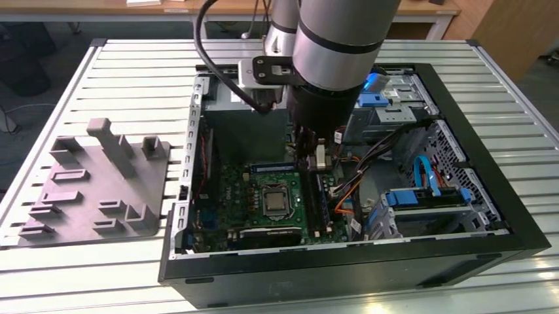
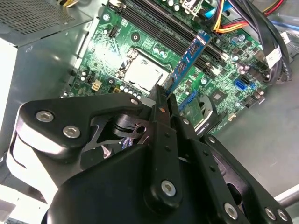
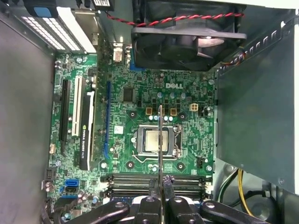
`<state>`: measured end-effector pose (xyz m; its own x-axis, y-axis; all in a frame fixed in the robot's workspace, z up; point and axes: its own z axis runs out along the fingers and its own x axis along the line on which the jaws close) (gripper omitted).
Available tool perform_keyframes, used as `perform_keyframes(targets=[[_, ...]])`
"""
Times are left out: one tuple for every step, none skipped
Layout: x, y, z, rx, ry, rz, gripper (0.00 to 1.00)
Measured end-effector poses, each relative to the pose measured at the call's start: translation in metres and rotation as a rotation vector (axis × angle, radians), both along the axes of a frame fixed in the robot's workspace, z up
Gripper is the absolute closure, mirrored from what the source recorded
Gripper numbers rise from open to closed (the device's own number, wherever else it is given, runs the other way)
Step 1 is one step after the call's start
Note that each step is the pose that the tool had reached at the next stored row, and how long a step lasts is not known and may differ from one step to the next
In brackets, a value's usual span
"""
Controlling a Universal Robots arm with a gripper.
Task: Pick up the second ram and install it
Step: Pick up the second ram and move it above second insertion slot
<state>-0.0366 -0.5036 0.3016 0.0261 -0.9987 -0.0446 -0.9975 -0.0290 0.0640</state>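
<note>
Above processor socket (image 3: 156, 140), inside open computer case (image 1: 349, 271): found gripper (image 3: 160, 189) clamped on second ram (image 2: 189, 58), fingers (image 3: 150, 205) closed against its two flat faces. Reaches out sideways from the fingertips above green board (image 3: 140, 93), long axis roughly level across the jaws, hanging over socket and memory slots (image 3: 131, 179). Appears edge-on in first wrist view, a thin line crossing socket; appears as a blue strip in second wrist view. Slots just beside socket, on gripper's side of it, running along the board edge. Judged: plane of stick set crosswise to slots rather than along them, roughly a quarter-turn off. Judged not seated and clear of board, though the gap itself cannot be confirmed. Arm (image 1: 336, 52) upright over case, wrist down inside it, near socket.
</note>
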Motion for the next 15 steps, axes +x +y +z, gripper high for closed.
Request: perform_keyframes(targets=[[0.000,0.0000,-0.0019,0.0000,0.0001,0.000,0.86],[0.000,0.0000,-0.0038,0.0001,0.0002,0.000,0.86],[0.000,0.0000,-0.0055,0.0000,0.0004,0.000,0.86],[0.000,0.0000,-0.0074,0.0001,0.0005,0.000,0.86],[0.000,0.0000,-0.0091,0.0001,0.0006,0.000,0.86],[0.000,0.0000,-0.0106,0.0002,0.0006,0.000,0.86],[0.000,0.0000,-0.0117,0.0001,0.0006,0.000,0.86],[0.000,0.0000,-0.0124,0.0001,0.0006,0.000,0.86],[0.000,0.0000,-0.0128,0.0001,0.0006,0.000,0.86],[0.000,0.0000,-0.0133,0.0000,0.0006,0.000,0.86],[0.000,0.0000,-0.0138,0.0000,0.0006,0.000,0.86],[0.000,0.0000,-0.0143,0.0002,0.0006,0.000,0.86],[0.000,0.0000,-0.0149,0.0001,0.0006,0.000,0.86],[0.000,0.0000,-0.0155,0.0002,0.0006,0.000,0.86],[0.000,0.0000,-0.0161,0.0002,0.0006,0.000,0.86]])
